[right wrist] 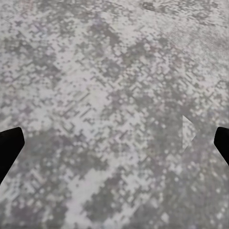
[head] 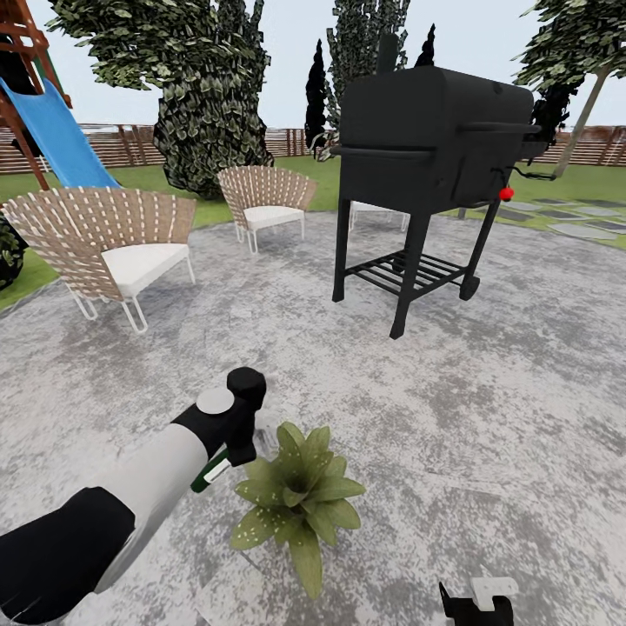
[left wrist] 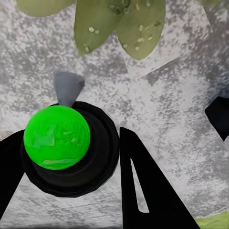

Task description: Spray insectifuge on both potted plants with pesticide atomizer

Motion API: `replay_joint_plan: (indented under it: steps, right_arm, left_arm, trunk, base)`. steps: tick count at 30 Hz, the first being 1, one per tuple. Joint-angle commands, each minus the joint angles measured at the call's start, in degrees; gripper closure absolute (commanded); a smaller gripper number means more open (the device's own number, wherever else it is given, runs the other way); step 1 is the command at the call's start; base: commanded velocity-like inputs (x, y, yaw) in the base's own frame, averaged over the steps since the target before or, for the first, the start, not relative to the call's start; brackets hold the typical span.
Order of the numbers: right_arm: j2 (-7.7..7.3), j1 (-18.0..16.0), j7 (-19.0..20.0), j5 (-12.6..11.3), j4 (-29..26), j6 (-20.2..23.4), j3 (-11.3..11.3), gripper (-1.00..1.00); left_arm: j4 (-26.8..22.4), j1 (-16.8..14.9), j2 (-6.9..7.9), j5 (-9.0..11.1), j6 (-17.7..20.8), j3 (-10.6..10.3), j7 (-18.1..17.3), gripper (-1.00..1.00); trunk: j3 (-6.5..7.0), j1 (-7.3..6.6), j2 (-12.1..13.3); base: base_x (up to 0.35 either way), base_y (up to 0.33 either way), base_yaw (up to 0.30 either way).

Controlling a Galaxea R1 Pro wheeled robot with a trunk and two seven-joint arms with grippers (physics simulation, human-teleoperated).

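Note:
On the round grey patio, one potted plant with speckled pointed leaves stands low in the head view. My left gripper hangs just left of it, shut on the pesticide atomizer, whose dark-green body and white label poke out below the fingers. In the left wrist view the atomizer shows a bright green round cap on a black collar between the black fingers. Its grey nozzle points toward the plant's leaves. My right gripper stays low at the frame's bottom edge, open over bare paving, fingertips wide apart.
A black barbecue grill on legs stands ahead to the right. Two wicker chairs with white cushions sit to the left and centre. A blue slide, trees, a wooden fence and stepping stones border the patio.

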Motion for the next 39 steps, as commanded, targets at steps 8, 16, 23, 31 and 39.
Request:
replay_joint_plan:
  steps: [8,16,23,31,39]
  right_arm:
    - [0.02,-0.04,0.17,0.49,0.05,-0.21,-0.5,-1.0]
    - [0.02,-0.04,0.17,0.49,0.05,-0.21,-0.47,-1.0]
    - [0.02,-0.04,0.17,0.49,0.05,-0.21,-0.49,-1.0]
    - [0.02,-0.04,0.17,0.49,0.05,-0.21,-0.5,-1.0]
    - [0.02,-0.04,0.17,0.49,0.05,-0.21,-0.47,-1.0]
  left_arm:
    - [-0.21,1.05,-0.52,-0.31,0.48,-0.45,-0.47,1.0]
    - [-0.3,1.07,-1.94,-0.31,0.35,-0.42,-0.44,1.0]
    - [-0.21,1.08,-2.0,-0.25,0.34,-0.37,-0.24,1.0]
    - [0.54,1.26,-1.59,-0.35,0.32,-0.45,-0.07,1.0]
    - [-0.18,0.71,-0.55,-0.4,0.02,-0.11,-0.05,1.0]
  trunk:
    - [-0.05,-0.01,-0.02]
    - [-0.05,-0.01,-0.02]
    - [-0.05,-0.01,-0.02]
    - [-0.05,-0.01,-0.02]
    - [-0.05,-0.01,-0.02]
  base:
    - [0.0,0.0,0.0]
    - [-0.003,0.0,0.0]
    - [-0.17,0.0,0.0]
    - [-0.005,0.0,0.0]
    - [0.0,0.0,0.0]
